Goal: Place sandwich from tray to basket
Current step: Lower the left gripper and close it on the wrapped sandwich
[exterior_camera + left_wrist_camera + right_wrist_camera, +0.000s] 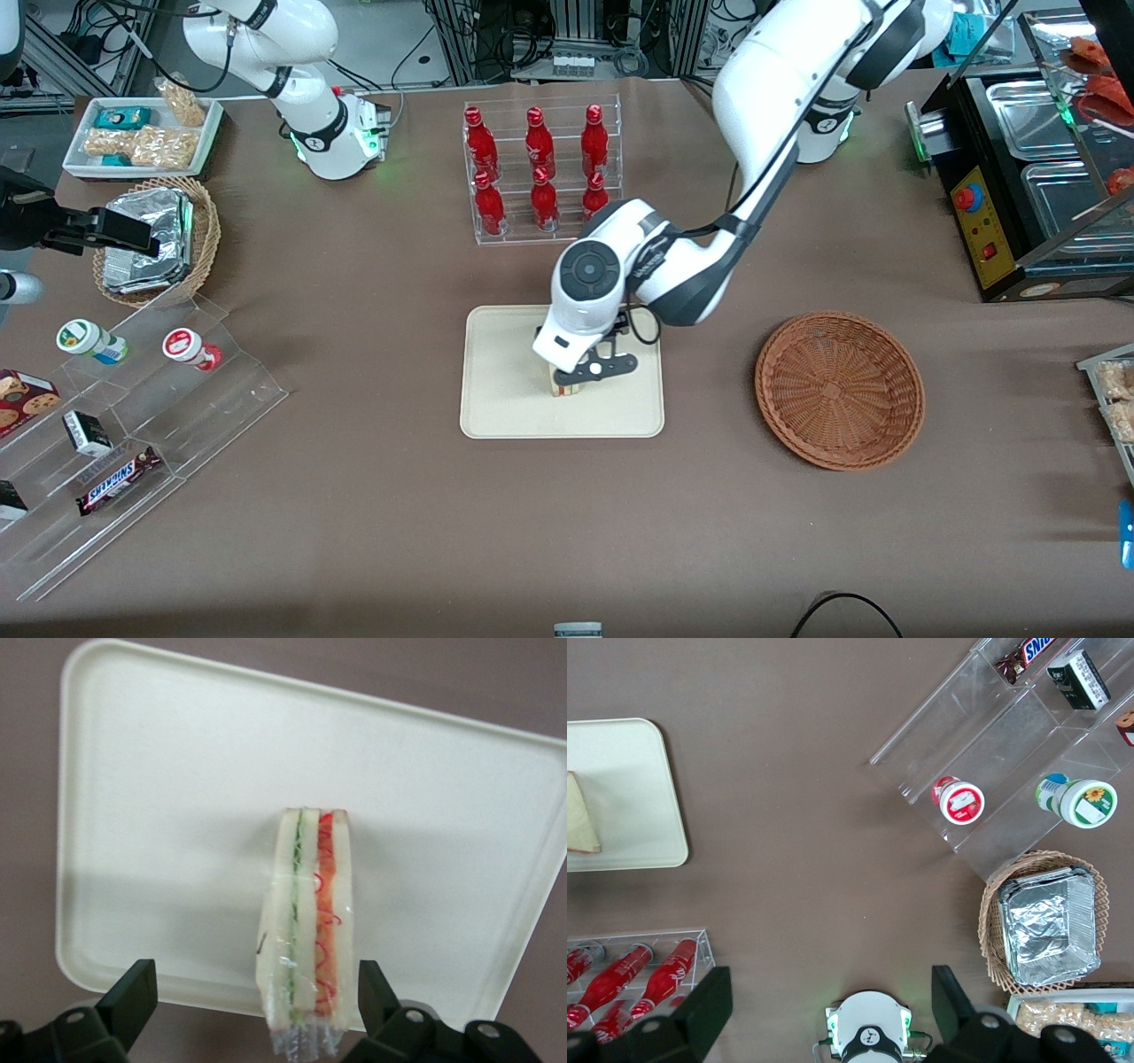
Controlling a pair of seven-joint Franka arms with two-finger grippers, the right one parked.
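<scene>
On your tray (pixel 505 390), the wrapped sandwich (pixel 306 921) stands on edge, its long axis running toward the front camera and its layers facing up. Your gripper (pixel 602 363) is above it, fingers wide open around it, touching nothing. The basket (pixel 840 390) lies toward your working arm's end.
</scene>
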